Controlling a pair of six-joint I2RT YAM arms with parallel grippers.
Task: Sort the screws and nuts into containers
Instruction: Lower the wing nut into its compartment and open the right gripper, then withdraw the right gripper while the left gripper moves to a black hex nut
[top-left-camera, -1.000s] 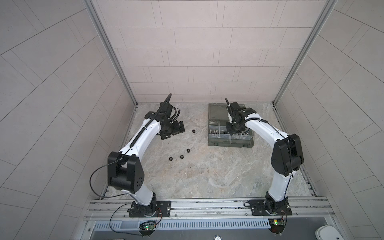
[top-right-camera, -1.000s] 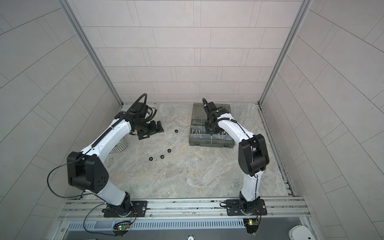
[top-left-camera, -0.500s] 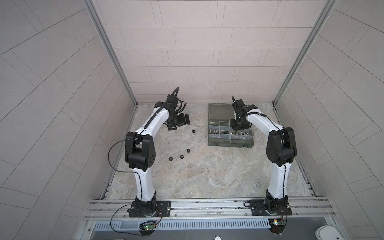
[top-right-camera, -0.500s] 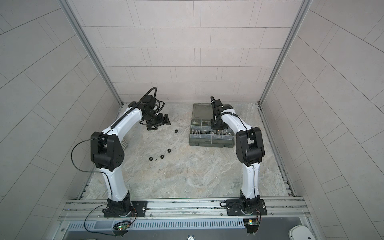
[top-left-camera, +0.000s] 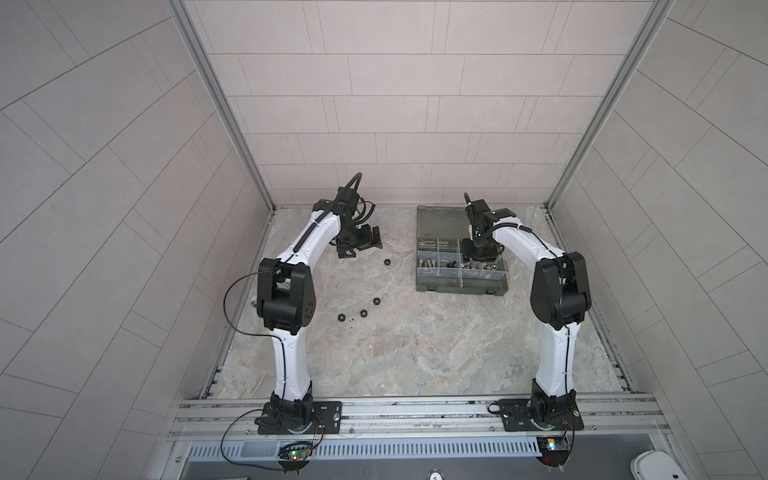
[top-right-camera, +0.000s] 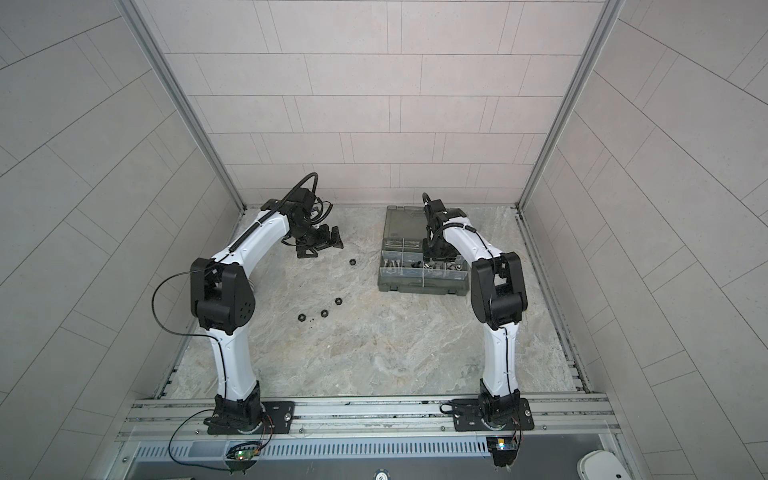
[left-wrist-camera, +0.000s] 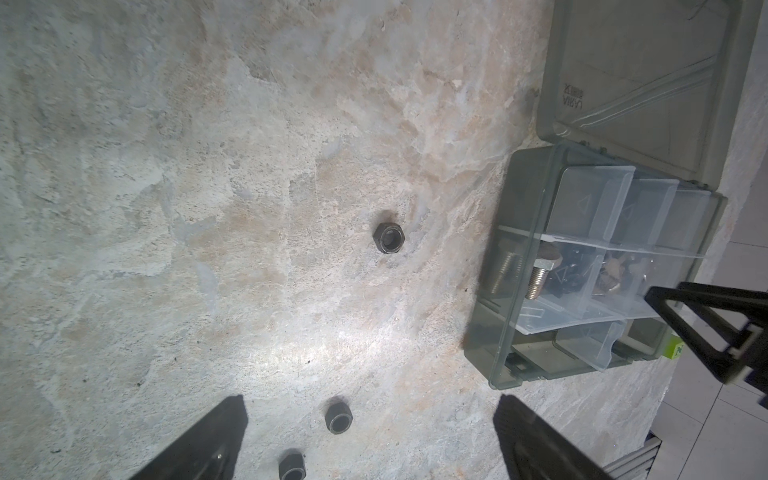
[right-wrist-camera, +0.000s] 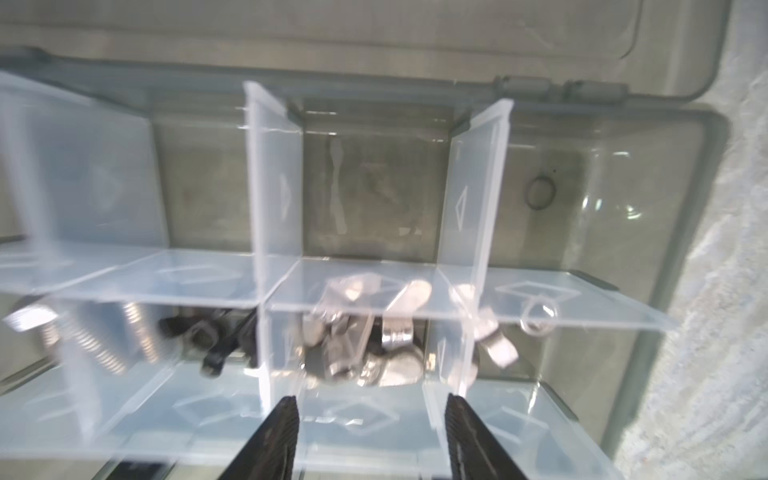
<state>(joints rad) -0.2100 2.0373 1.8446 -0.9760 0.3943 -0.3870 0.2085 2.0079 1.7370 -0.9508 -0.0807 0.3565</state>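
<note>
Jaws of the left gripper (left-wrist-camera: 370, 405) are spread wide, with two black nuts on the table (top-left-camera: 415, 353) in view between them. In a top view this gripper (top-left-camera: 359, 243) hangs over the table's 11 o'clock area. Four black hex nuts lie loose on the stone. The nearest nut (top-left-camera: 386, 262) is at 4 o'clock from the gripper. The other three (top-left-camera: 363, 312) form a short row at about 6 o'clock from it, well apart from the organizer box (top-left-camera: 459, 286).

The box sits at the table's 1 o'clock, and its lid (top-left-camera: 440, 220) lies flat at the box's 12 o'clock side.

The right gripper (right-wrist-camera: 371, 400) also has its jaws parted and holds nothing. It hangs inside the box's outline in both top views (top-right-camera: 436, 249). In the right wrist view it is over the compartment holding a heap of silver wing nuts (right-wrist-camera: 374, 340) (blurred, so I cannot count them). One neighbouring compartment holds black wing nuts (right-wrist-camera: 212, 336). The one past that holds the screws (right-wrist-camera: 95, 332), whose threaded shanks are visible. The left wrist view shows a screw (left-wrist-camera: 538, 278) through the box's clear wall (left-wrist-camera: 498, 332).
</note>
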